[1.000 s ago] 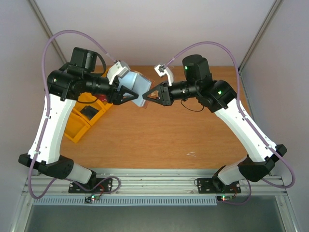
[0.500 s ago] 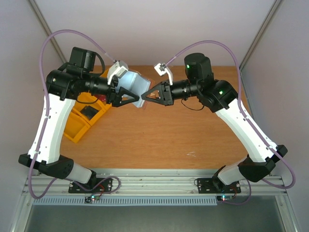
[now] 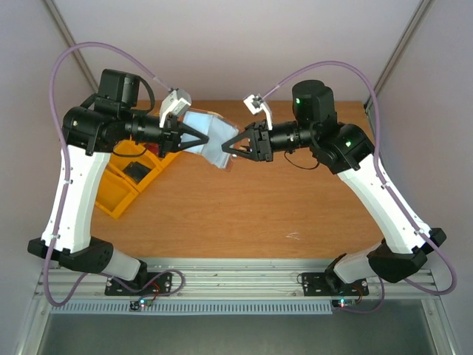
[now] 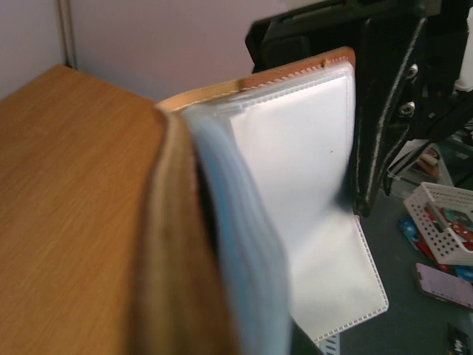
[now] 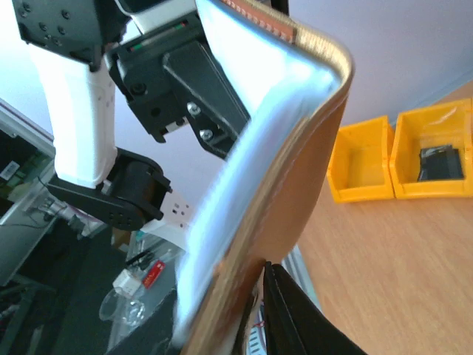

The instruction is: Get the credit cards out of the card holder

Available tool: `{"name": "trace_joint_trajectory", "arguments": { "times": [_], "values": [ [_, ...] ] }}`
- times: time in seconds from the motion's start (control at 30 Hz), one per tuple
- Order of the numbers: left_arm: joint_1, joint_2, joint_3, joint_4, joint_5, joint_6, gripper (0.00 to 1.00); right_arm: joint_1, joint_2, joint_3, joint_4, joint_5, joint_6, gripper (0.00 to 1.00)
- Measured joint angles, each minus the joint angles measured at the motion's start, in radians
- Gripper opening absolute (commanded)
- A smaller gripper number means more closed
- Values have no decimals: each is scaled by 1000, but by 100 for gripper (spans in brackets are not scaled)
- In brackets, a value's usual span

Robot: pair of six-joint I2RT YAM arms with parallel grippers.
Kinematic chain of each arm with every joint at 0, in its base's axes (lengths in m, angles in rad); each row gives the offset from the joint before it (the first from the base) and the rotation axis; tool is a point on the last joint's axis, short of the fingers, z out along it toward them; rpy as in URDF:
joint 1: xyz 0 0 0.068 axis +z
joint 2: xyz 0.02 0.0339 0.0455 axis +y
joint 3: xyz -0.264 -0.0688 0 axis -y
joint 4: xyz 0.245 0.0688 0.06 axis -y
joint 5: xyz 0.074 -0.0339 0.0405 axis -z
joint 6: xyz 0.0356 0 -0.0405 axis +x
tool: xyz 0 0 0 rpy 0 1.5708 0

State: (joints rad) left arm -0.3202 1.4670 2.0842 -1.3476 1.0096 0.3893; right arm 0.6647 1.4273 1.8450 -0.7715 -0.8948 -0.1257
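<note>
The card holder point(image 3: 210, 136) hangs in the air between my two arms, spread open, its pale grey-blue lining facing up. My left gripper point(image 3: 194, 139) is shut on its left half. In the left wrist view the brown outer face point(image 4: 174, 244), the blue lining and a clear sleeve point(image 4: 295, 170) fill much of the frame and hide my own fingers. My right gripper point(image 3: 231, 146) is opening at the right half: one black finger point(image 5: 295, 318) lies against the brown face point(image 5: 295, 200), and the other is hidden behind it. The credit cards are hidden.
Yellow bins point(image 3: 118, 188) stand on the wooden table point(image 3: 259, 200) under the left arm, one holding a dark object point(image 3: 137, 172). The right wrist view shows the same bins point(image 5: 361, 159) beyond the card holder. Grey walls close in the table on three sides.
My left gripper shut on the card holder's left half. The arms drew a little apart and the card holder now lies spread wider between them.
</note>
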Motion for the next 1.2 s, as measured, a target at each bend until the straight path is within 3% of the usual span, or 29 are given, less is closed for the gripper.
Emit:
{"name": "trace_joint_trajectory", "arguments": {
  "times": [0.27, 0.4, 0.7, 0.9, 1.2],
  "values": [
    [8, 9, 0, -2, 59, -54, 0, -41, -48, -61, 82, 11, -37, 30],
    [19, 9, 0, 5, 73, -79, 0, -43, -69, -99, 100, 11, -46, 39],
    [31, 9, 0, 13, 86, -94, 0, -50, -86, -133, 83, 18, -76, 33],
    [33, 9, 0, 12, 86, -94, 0, -51, -85, -133, 35, 38, -113, 40],
    [34, 9, 0, 13, 87, -93, 0, -51, -85, -133, -53, 42, -184, 41]
  ]
}}
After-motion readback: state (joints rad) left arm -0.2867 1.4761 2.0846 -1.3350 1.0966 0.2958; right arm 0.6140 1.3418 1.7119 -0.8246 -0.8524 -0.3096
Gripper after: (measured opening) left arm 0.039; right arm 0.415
